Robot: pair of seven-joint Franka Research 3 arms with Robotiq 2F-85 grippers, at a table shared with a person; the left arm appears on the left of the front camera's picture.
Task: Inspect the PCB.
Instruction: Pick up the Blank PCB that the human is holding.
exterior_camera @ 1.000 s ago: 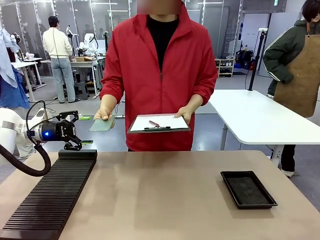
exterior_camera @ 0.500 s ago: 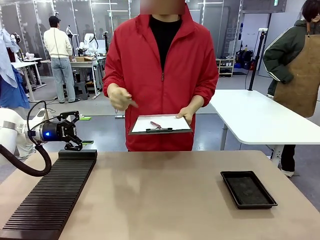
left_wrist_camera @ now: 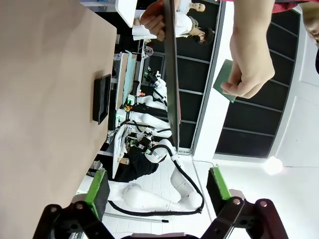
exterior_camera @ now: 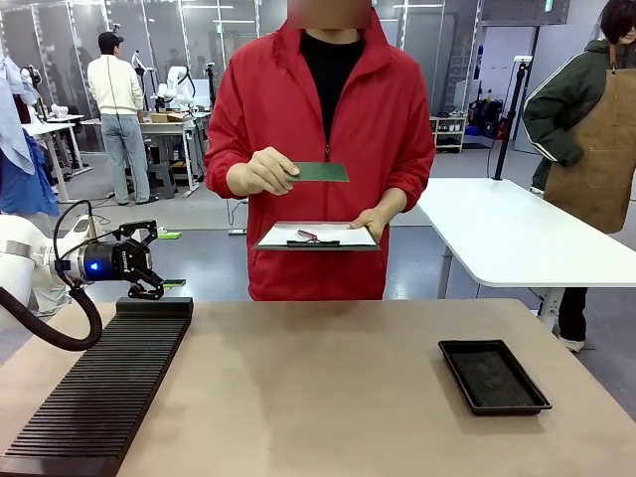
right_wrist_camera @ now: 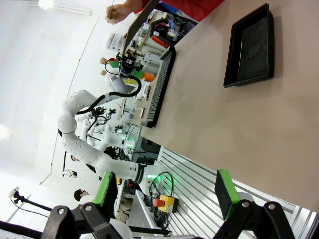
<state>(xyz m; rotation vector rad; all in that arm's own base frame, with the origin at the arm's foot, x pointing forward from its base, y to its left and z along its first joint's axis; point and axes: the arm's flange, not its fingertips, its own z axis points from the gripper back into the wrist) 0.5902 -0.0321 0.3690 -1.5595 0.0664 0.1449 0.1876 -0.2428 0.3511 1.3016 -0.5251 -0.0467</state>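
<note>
beige table [exterior_camera: 328, 397], bare in the middle, with a black ribbed rack [exterior_camera: 104, 388] on its left and a shallow black tray [exterior_camera: 493, 376] on its right; behind it, a workshop with other benches and people. the pcb [exterior_camera: 323, 172] is off the table, held level at chest height in one hand [exterior_camera: 260, 171] of the person in red, above the clipboard [exterior_camera: 316, 237] in their other hand. pinched by one end only, it could slip and drop onto the clipboard or floor. left gripper [exterior_camera: 151, 262] hangs open and empty beside the rack's far end; a low swing toward the board might clip the rack. right gripper [right_wrist_camera: 166, 194] also gapes, holding nothing, looking across the table toward the tray.
</note>
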